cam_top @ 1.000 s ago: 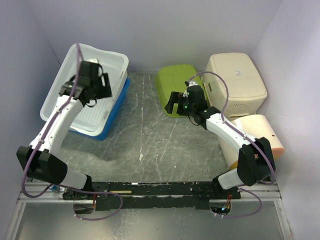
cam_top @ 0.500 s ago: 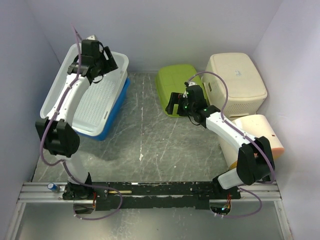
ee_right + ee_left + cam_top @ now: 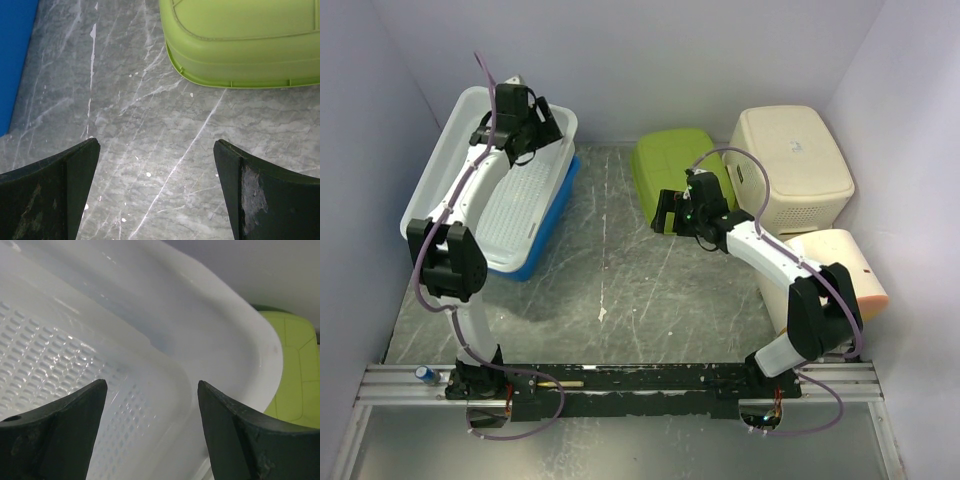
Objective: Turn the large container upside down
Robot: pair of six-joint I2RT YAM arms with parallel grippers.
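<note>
The white tub (image 3: pixel 440 160) stood at the far left of the table (image 3: pixel 620 290), close to the left wall. Its open side was up, so it was not turned over. It lay on a blue bin (image 3: pixel 556 210), of which only the right edge showed, and its left rim seemed higher than the right one. The tub was empty, and its white floor had many small bumps.

The left gripper (image 3: pixel 533 128) was over the far right corner of the tub. In the left wrist view its jaws were apart and nothing was between them. Under them were a corner of the tub floor (image 3: pixel 145 405) and the smooth tub wall (image 3: pixel 215 335). I could not tell if a finger touched the plastic.

The right gripper (image 3: pixel 665 212) was near the middle of the table, just beside a green bin (image 3: pixel 672 170) that lay bottom up. Its jaws were fully apart and empty, with only the grey table (image 3: pixel 150 125) under them. A beige bin (image 3: pixel 795 165) stood at the far right.
</note>
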